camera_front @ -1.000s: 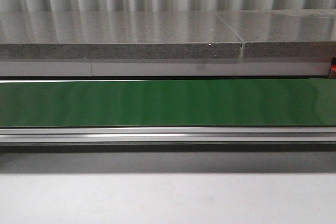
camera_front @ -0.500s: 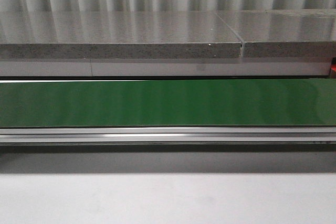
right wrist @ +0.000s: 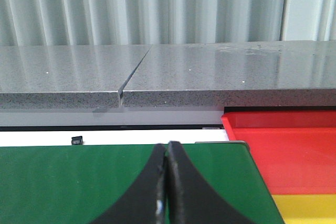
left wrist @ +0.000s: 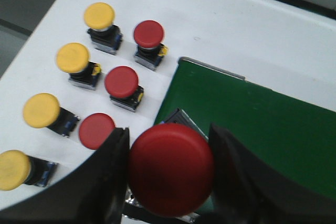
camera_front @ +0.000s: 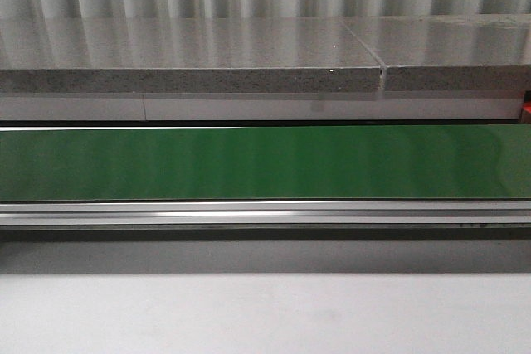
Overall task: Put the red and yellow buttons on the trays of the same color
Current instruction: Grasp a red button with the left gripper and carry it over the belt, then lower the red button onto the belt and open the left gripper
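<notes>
In the left wrist view, my left gripper (left wrist: 169,139) is shut on a red button (left wrist: 170,174), its dark fingers (left wrist: 107,177) against both sides of the domed cap. It hangs over the end of the green belt (left wrist: 262,124). On the white table beside it stand rows of red buttons (left wrist: 121,82) and yellow buttons (left wrist: 72,57). In the right wrist view, my right gripper (right wrist: 167,153) is shut and empty above the green belt (right wrist: 63,182). Just past the belt's end lie the red tray (right wrist: 286,156) and the yellow tray (right wrist: 307,209). The front view shows neither gripper nor any button.
The front view holds the long green belt (camera_front: 265,163) with its aluminium rail (camera_front: 265,213), a grey stone ledge (camera_front: 182,68) behind and white table (camera_front: 265,312) in front. A small dark object (right wrist: 77,140) sits on the white strip beyond the belt.
</notes>
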